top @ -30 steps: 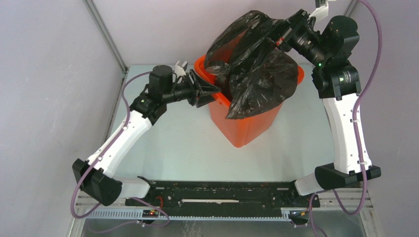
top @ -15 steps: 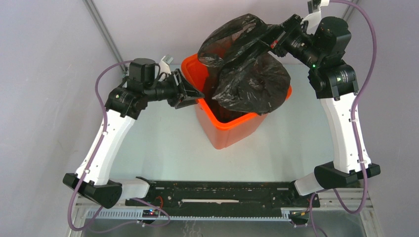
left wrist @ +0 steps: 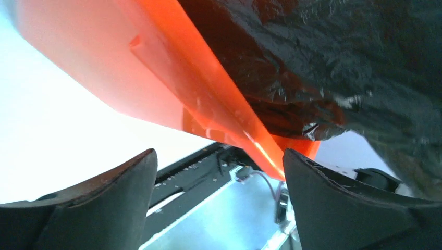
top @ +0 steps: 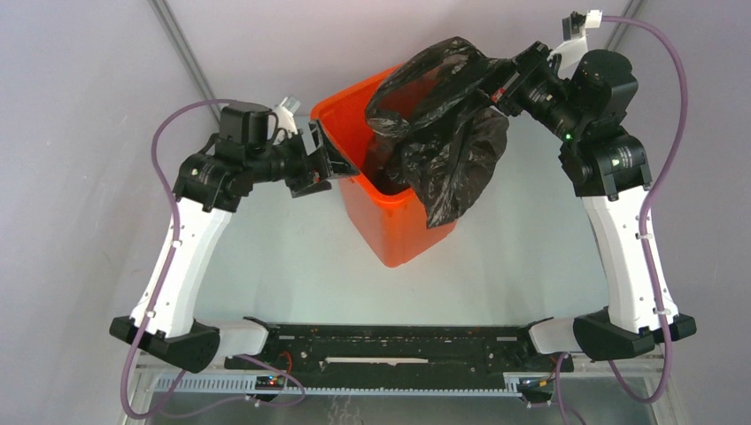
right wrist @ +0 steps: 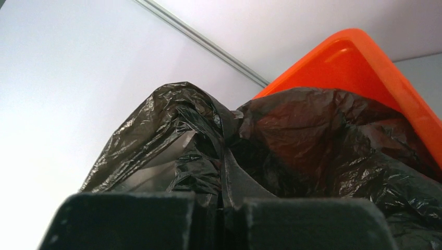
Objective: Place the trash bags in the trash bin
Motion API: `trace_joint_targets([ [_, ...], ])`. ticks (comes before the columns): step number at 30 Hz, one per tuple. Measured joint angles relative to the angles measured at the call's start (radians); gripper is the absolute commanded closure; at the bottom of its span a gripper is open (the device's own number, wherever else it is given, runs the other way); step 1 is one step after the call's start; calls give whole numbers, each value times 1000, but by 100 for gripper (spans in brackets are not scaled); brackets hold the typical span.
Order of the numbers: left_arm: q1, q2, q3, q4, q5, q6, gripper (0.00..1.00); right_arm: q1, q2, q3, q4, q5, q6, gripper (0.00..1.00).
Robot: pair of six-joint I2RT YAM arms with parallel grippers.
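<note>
The orange trash bin stands tilted at the table's middle back, its mouth facing up and left. The black trash bag is bunched over the bin's right rim, part inside and part hanging down outside the right wall. My right gripper is shut on a gathered fold of the bag above the bin; its jaws pinch the film. My left gripper is at the bin's left rim. Its fingers are apart, with the rim crossing between them close to the right finger and the bag beyond.
Grey walls close the cell at the back and sides, with a metal post at the back left. The pale table lies in front of the bin. The black base rail runs along the near edge.
The left arm has drawn back to the left and the bin has shifted left and tipped with it. The bag now hangs lower over the right rim. The right gripper has kept its hold.
</note>
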Motion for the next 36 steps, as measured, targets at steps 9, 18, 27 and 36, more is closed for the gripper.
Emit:
trace_joint_targets([
  [9,9,-185,52,-47,-135,26,0,-4,6,-140,140,-71,40,100],
  [18,9,-309,-138,150,-223,-182,0,-3,55,-104,155,-127,42,100],
  [27,5,-157,-417,501,-227,-546,6,-5,52,-89,148,-140,41,100],
  [36,-1,-119,-428,625,-177,-610,60,-13,-7,-135,143,-130,39,100],
])
